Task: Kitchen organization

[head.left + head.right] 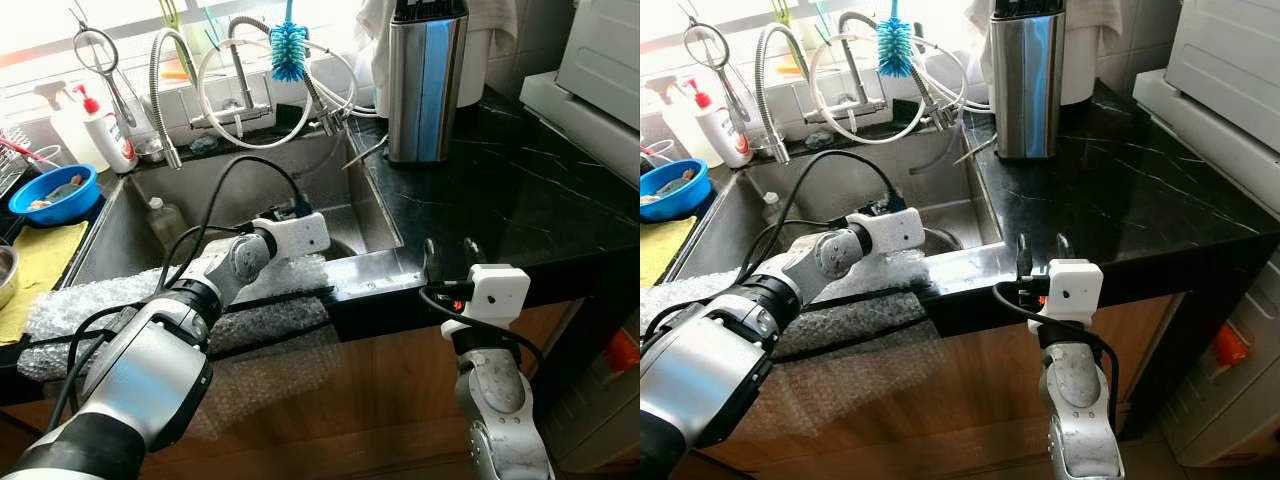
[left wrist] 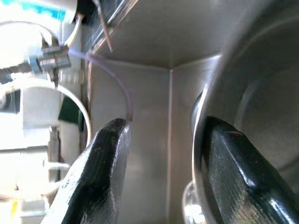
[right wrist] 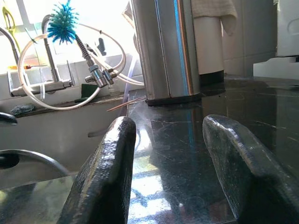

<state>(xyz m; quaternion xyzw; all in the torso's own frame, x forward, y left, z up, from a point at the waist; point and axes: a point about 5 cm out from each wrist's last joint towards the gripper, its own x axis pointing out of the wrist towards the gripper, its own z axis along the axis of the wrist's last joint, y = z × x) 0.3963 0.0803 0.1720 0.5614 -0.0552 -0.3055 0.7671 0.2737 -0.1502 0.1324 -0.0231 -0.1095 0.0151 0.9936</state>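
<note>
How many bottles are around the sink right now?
3: two white bottles at the sink's back left corner, a red-capped bottle and a pump bottle beside it, plus a clear bottle inside the basin. Others may be hidden.

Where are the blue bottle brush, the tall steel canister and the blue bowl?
Blue bottle brush (image 1: 289, 51), left eye view, on its bristle head.
Tall steel canister (image 1: 424, 85), left eye view, on the middle of its front face.
Blue bowl (image 1: 52, 205), left eye view, on its outer wall.
</note>
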